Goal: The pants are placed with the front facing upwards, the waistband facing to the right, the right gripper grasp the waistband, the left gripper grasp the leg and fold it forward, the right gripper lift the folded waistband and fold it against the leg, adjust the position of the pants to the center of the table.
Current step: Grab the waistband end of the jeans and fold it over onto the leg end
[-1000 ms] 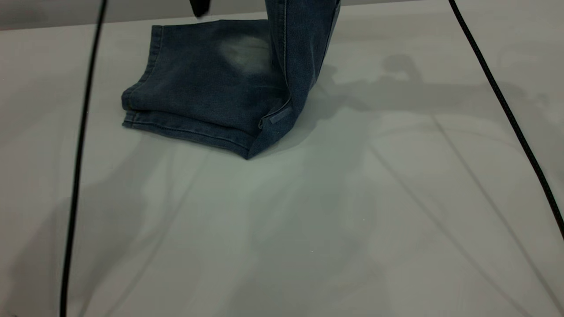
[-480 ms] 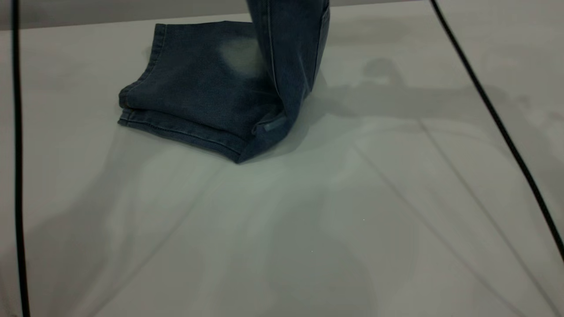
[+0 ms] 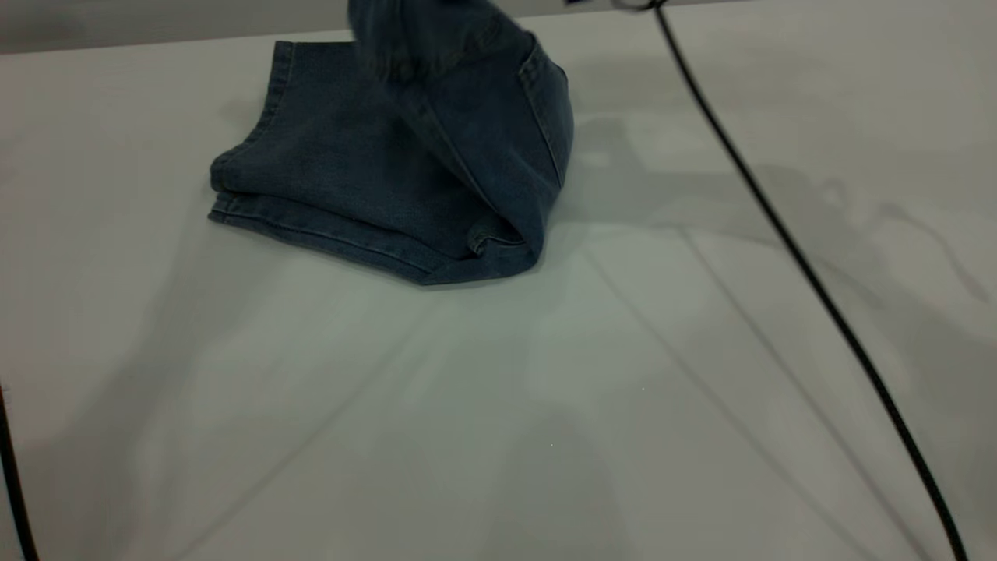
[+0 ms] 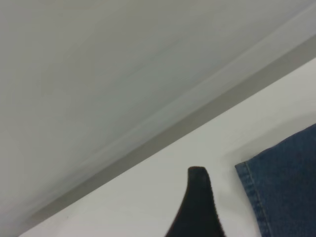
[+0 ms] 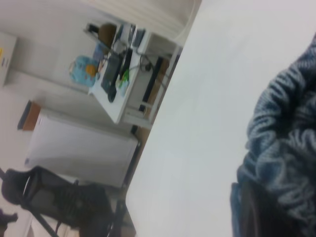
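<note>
The blue denim pants (image 3: 350, 171) lie folded lengthwise at the back of the white table (image 3: 498, 405), hems to the left. Their right-hand part (image 3: 498, 125) is lifted and arches leftward over the flat legs, running out of the exterior view's top edge. In the right wrist view the ruched waistband (image 5: 284, 148) fills the space at my right gripper (image 5: 274, 210), which is shut on it; a dark fingertip (image 5: 256, 212) shows against the cloth. My left gripper (image 4: 198, 200) is raised high above the table, well away from the stitched leg hem (image 4: 276, 192).
A black cable (image 3: 779, 234) hangs diagonally across the right side of the table, and another (image 3: 12, 483) shows at the lower left edge. The table's far edge (image 4: 197, 121) runs close behind the pants. Furniture and a chair (image 5: 64, 197) stand beyond the table.
The raised waistband end has swung left and lower, covering the pale patch on the leg. The left cable has moved out to the left edge; the right cable has shifted left.
</note>
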{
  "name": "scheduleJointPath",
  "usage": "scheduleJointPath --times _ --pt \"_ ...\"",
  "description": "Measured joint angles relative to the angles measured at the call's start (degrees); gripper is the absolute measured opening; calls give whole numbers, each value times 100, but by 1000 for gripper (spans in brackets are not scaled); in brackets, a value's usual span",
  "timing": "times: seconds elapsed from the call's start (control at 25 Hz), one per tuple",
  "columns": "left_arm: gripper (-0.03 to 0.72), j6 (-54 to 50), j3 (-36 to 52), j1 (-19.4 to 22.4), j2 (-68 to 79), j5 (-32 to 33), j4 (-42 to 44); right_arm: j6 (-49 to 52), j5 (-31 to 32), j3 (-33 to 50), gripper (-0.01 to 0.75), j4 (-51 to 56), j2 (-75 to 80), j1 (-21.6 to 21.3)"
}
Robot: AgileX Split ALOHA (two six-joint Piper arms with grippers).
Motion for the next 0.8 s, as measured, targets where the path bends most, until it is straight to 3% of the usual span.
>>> scheduleJointPath --times 0.44,0.8 --pt "524 -25 0 0 11 -12 -12 242 -602 -1199 40 -2 978 420" --pt "524 -111 0 0 11 -19 -12 721 -640 -1708 70 -15 1246 524"
